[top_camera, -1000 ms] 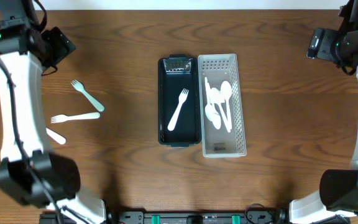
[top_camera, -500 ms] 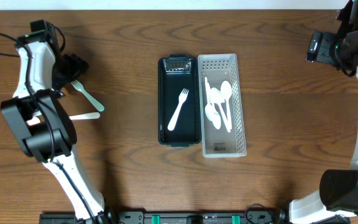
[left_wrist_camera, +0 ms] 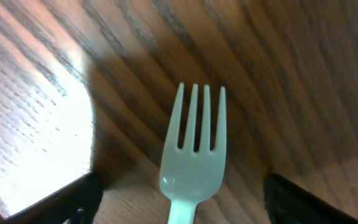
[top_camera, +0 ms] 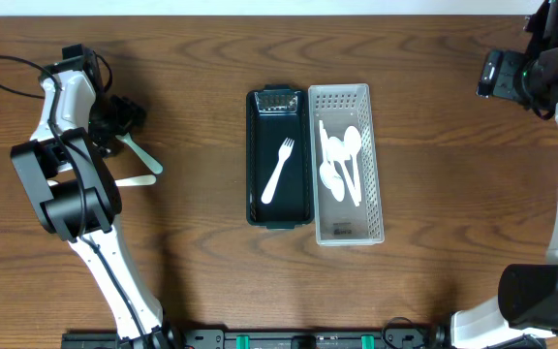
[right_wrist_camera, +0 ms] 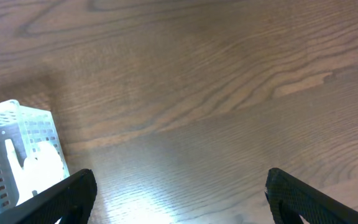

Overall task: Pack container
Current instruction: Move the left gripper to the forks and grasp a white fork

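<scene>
— On the left of the table, our left gripper sits low over the pale green fork, jaws spread wide either side, maybe brushing the wood.
— And the black container?
— Mid-table, against the spoon basket, one white fork inside. Our right gripper hangs wide open high over the table's right side
</scene>
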Controlling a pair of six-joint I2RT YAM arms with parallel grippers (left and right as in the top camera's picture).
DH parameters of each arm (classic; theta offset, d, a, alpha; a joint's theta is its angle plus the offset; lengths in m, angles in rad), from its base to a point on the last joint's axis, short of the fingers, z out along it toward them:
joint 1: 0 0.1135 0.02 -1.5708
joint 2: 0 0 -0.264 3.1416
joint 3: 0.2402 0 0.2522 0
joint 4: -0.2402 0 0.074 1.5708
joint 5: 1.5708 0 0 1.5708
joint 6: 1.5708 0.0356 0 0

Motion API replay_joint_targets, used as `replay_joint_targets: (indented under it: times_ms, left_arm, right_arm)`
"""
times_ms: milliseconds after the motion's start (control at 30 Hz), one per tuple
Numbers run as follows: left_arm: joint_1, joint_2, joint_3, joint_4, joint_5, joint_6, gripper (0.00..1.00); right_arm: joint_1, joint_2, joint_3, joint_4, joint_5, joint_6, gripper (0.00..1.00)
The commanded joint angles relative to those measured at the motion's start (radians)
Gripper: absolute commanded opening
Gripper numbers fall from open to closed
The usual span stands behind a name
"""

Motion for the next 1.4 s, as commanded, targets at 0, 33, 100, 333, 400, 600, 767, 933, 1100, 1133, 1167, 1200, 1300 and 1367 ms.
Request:
replay_joint_targets:
  times_ms: [0, 33, 100, 333, 400, 600, 767, 933, 1100, 1133, 1167, 1200, 1300, 1367]
  left_arm:
    - [0.003, 0.011, -0.004, 0.014, -0.002, 0.046, 0.66]
    - [0.003, 0.011, -0.004, 0.017, -0.002, 0.046, 0.65]
    - [0.003, 0.011, -0.004, 0.019, -0.001, 0.046, 0.62]
    - [0.003, 0.011, -0.004, 0.019, -0.001, 0.046, 0.45]
    - [0.003, 0.011, -0.004, 0.020, -0.002, 0.046, 0.41]
    - [0.003, 0.011, -0.004, 0.024, -0.011, 0.046, 0.33]
    - [0.003, 0.011, -0.004, 0.035, -0.017, 0.064, 0.30]
    - [0.003, 0.011, -0.004, 0.042, -0.020, 0.072, 0.24]
    - [-0.002, -0.004, -0.001, 0.027, -0.019, 0.073, 0.10]
    - [-0.007, -0.016, 0.001, 0.017, -0.019, 0.076, 0.10]
    - [-0.014, -0.031, 0.006, 0.002, -0.019, 0.076, 0.11]
    - [-0.024, -0.049, 0.013, -0.015, -0.019, 0.076, 0.12]
    - [-0.065, -0.121, 0.032, -0.053, -0.019, 0.101, 0.12]
    - [-0.103, -0.183, 0.042, -0.075, -0.019, 0.114, 0.13]
  right_arm:
    - [-0.006, 0.001, -0.001, -0.010, 0.025, -0.010, 0.90]
    - [-0.006, 0.001, 0.000, -0.013, 0.026, -0.010, 0.90]
    - [-0.006, 0.001, 0.000, -0.016, 0.026, -0.011, 0.90]
    - [-0.006, 0.001, 0.000, -0.017, 0.026, -0.010, 0.90]
    - [-0.006, 0.001, -0.001, -0.018, 0.026, -0.010, 0.90]
    - [-0.006, 0.001, -0.001, -0.024, 0.026, -0.011, 0.90]
    - [-0.006, 0.001, -0.001, -0.035, 0.026, -0.014, 0.90]
    - [-0.006, 0.001, 0.000, -0.037, 0.026, -0.018, 0.90]
    - [-0.006, 0.001, -0.001, -0.035, 0.026, -0.018, 0.90]
    - [-0.006, 0.001, -0.001, -0.035, 0.026, -0.018, 0.90]
    - [-0.006, 0.001, 0.000, -0.035, 0.026, -0.018, 0.90]
    - [-0.006, 0.001, 0.000, -0.034, 0.026, -0.018, 0.90]
    - [-0.006, 0.001, 0.000, -0.029, 0.026, -0.030, 0.90]
    - [-0.006, 0.001, -0.001, -0.027, 0.026, -0.039, 0.90]
